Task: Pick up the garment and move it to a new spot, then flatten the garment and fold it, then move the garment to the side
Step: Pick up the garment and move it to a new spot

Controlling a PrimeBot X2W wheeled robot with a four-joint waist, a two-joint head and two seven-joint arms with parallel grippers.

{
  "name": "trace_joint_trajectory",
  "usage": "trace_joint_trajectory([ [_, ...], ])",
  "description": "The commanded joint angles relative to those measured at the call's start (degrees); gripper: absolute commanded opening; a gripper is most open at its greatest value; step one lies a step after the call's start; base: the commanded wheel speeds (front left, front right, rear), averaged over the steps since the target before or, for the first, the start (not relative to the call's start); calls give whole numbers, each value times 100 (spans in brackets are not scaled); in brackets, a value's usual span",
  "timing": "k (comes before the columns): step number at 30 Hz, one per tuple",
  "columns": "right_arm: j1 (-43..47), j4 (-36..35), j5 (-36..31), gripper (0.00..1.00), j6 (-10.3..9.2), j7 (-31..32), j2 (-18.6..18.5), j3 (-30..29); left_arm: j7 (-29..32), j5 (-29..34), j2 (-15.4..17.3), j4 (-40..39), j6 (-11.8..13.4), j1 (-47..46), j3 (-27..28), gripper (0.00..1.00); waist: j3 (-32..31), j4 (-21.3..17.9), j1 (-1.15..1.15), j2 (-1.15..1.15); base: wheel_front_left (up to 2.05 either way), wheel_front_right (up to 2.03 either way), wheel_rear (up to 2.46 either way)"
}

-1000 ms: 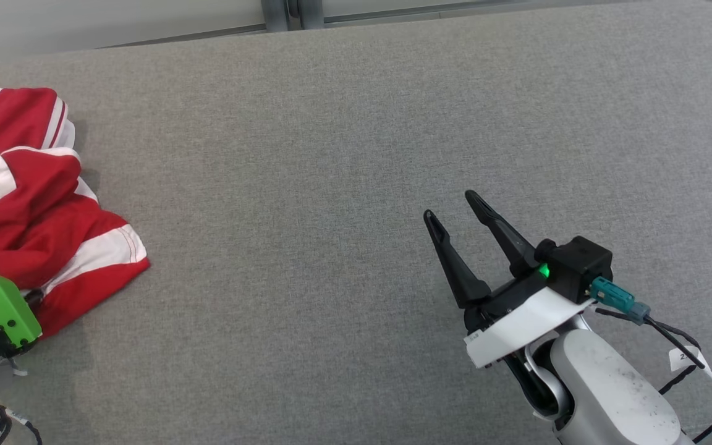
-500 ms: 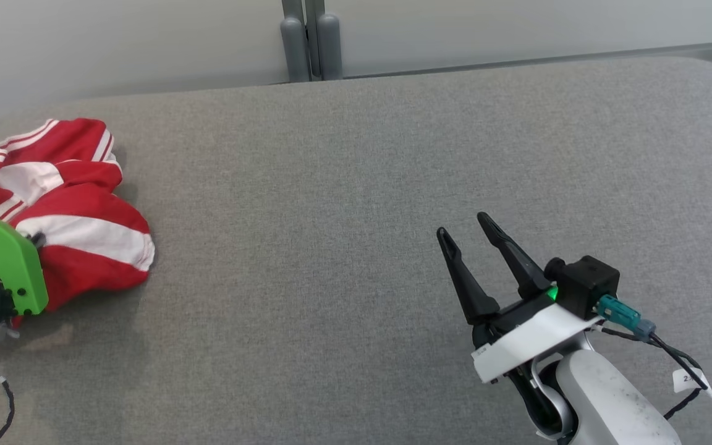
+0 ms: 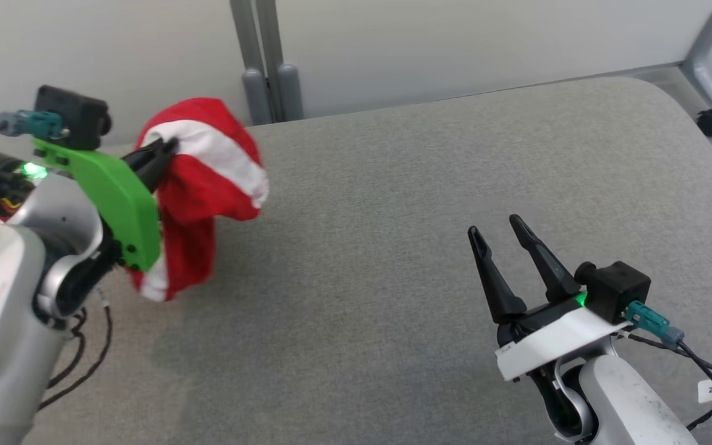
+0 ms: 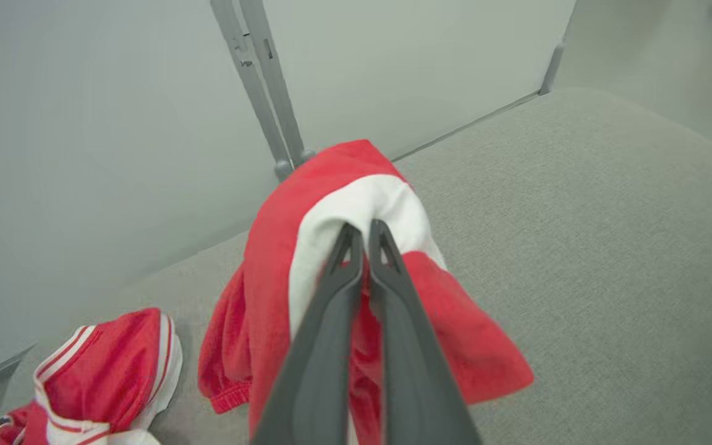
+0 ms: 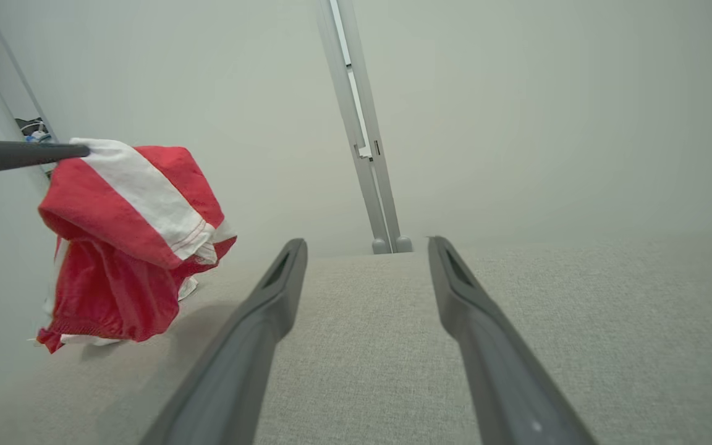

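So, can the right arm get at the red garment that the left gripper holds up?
Probably yes: the right gripper stands open, and only bare grey surface lies between it and the garment pinched by the left gripper.

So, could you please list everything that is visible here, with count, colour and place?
garment: one, red with a white band, hanging from the left gripper above the surface's left part
striped cloth: one, red and white, lying on the surface near the hanging garment
surface: one, grey fabric, across the scene
posts: two, grey, side by side behind the surface
wall: one, pale, behind the surface
caster: one, black, on the floor at far right
left gripper: one, dark fingers, shut on the garment's white band
right gripper: one, dark fingers, open, over the surface's right part, holding nothing
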Motion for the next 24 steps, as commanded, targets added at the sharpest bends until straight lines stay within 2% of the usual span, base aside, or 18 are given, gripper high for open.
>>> trace_joint_trajectory([
  [1, 51, -33, -26, 100, 0, -17, -9, -39, -52, 37, -131, -114, 75, -53, -48, 0, 47, -360, 0, 0, 0, 0, 0],
  [6, 65, -69, -35, 100, 0, -16, -6, -159, -465, 402, -750, -164, 327, 133, -446, 0, 249, -665, 0, 0, 0, 0, 0],
  [9, 20, -82, -27, 100, 0, -17, 7, -150, -944, 596, -1288, 312, 359, 437, -823, 0, 374, -780, 0, 0, 0, 0, 0],
  [12, -60, -100, -15, 100, 0, -17, 28, -139, -1755, 717, -1963, 1063, 394, 600, -1026, 0, 500, -842, 0, 0, 0, 0, 0],
  [13, -74, -98, -17, 100, 0, -17, 28, -132, -2024, 751, -2169, 1385, 372, 683, -1095, 83, 531, -844, 0, 0, 0, 0, 0],
  [14, -84, -96, -21, 100, 0, -17, 26, -121, -2196, 788, -2310, 1654, 320, 710, -1169, 100, 555, -840, 0, 0, 0, 0, 0],
  [17, -121, -88, -53, 100, -1, -17, 6, -112, -2672, 821, -2633, 2328, 179, 651, -1329, 100, 584, -755, 0, 0, 0, 0, 0],
  [19, -96, -86, -66, 100, 0, -17, -26, -135, -2954, 869, -2724, 2565, 119, 537, -1405, 100, 564, -629, 0, 0, 0, 0, 0],
  [24, 4, -66, -68, 100, 0, -17, -74, -145, -3551, 968, -2736, 2682, 92, 420, -1374, 100, 419, -301, 0, 0, 0, 0, 0],
])
